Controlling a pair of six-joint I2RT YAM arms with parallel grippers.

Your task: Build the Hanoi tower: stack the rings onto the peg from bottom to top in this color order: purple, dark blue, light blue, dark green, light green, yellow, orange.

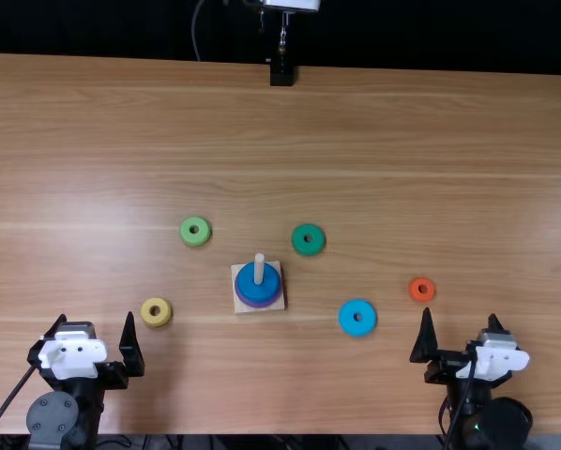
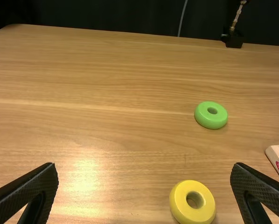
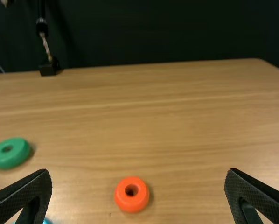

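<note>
The black jointed left arm (image 1: 53,420) and matching right arm (image 1: 502,424) come in from the near side, well apart. The white-and-black left gripper (image 1: 96,317) holds its two flat black fingers (image 1: 130,352) spread wide, pointing forward; the similar right gripper (image 1: 460,315) has its pair parted widely too.

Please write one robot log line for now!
on peg: purple ring, dark blue ring | likely next: light blue ring | left pincer: open, empty | right pincer: open, empty
</note>
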